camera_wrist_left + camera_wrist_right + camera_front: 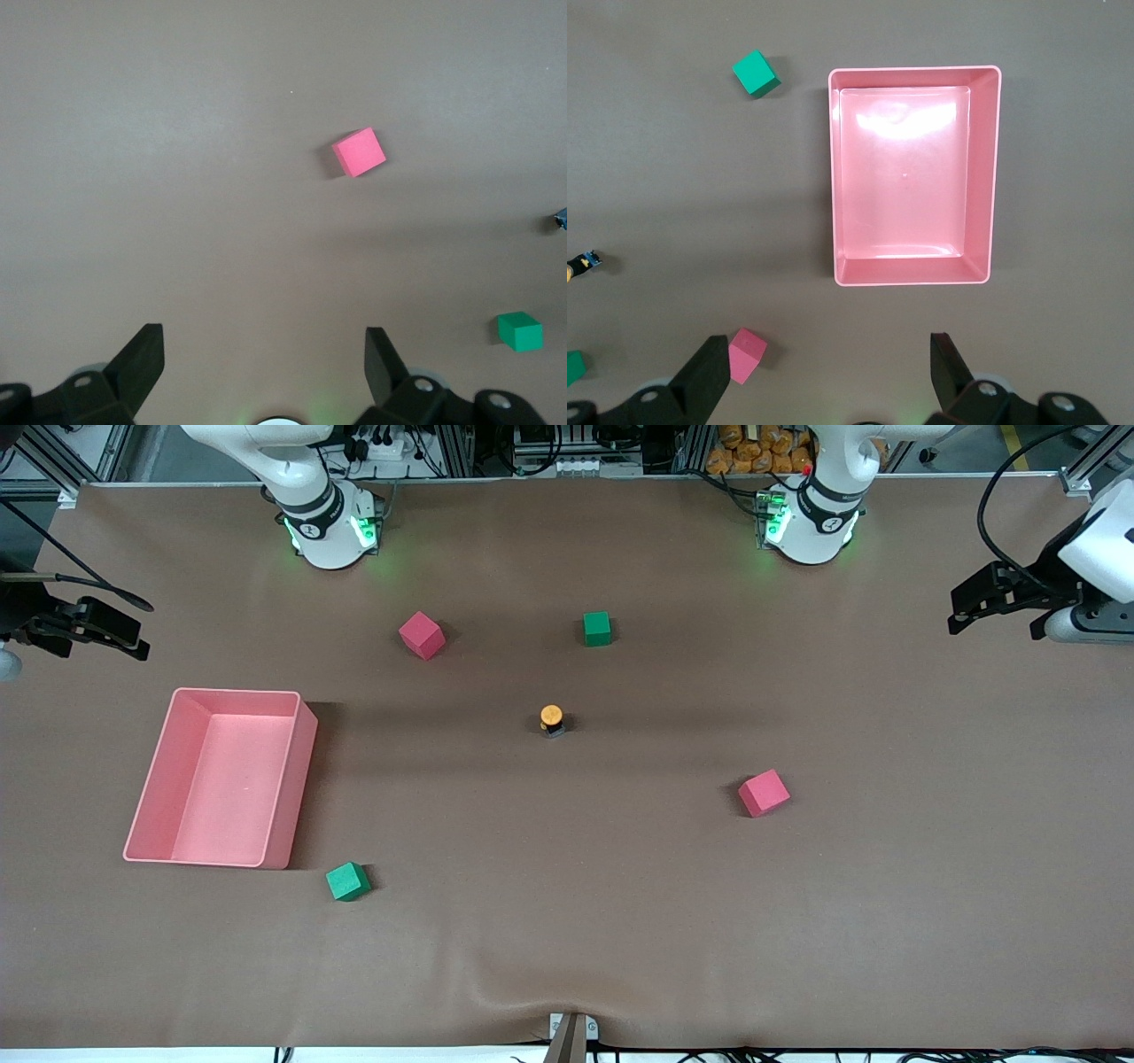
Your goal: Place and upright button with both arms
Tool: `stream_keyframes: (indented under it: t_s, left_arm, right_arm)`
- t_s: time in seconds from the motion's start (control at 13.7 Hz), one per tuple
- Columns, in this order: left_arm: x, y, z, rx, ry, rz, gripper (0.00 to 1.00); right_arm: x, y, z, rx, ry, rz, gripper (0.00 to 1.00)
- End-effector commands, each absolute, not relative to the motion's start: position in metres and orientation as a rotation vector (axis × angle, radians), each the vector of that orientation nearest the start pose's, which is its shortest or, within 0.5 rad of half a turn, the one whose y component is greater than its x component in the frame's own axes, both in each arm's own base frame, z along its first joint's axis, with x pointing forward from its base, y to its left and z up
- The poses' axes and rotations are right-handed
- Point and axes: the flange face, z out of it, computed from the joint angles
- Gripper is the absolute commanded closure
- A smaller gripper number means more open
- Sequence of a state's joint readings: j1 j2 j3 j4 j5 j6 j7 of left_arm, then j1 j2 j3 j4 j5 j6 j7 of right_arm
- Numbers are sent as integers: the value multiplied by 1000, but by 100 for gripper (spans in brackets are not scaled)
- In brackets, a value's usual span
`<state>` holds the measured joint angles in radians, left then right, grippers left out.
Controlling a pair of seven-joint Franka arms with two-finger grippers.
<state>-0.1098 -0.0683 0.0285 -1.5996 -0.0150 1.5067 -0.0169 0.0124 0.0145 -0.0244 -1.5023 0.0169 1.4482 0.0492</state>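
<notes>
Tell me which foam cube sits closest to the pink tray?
The green cube by the tray's corner nearest the front camera; the other three cubes lie farther off.

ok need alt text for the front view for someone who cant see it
A tiny orange-capped button stands upright mid-table on a brown mat, among two red cubes, two green cubes and a pink tray toward the right arm's end. Both arms wait at the table's ends, left gripper and right gripper open and empty.
</notes>
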Motion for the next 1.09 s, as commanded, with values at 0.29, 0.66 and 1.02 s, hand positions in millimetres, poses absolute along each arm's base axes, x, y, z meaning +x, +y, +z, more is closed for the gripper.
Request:
stream_keyframes:
  t_s: [0.29,0.66,1.02]
  left_arm:
    - [526,-44,645,-3157,130,25,0]
    - [526,-47,645,-3122,51,22,0]
    - [531,-35,641,-3129,59,23,0]
  right_arm:
    - [547,-6,641,-3129,78,99,0]
    - [547,-6,640,-3129,78,101,0]
    - [547,-5,639,-3129,78,103,0]
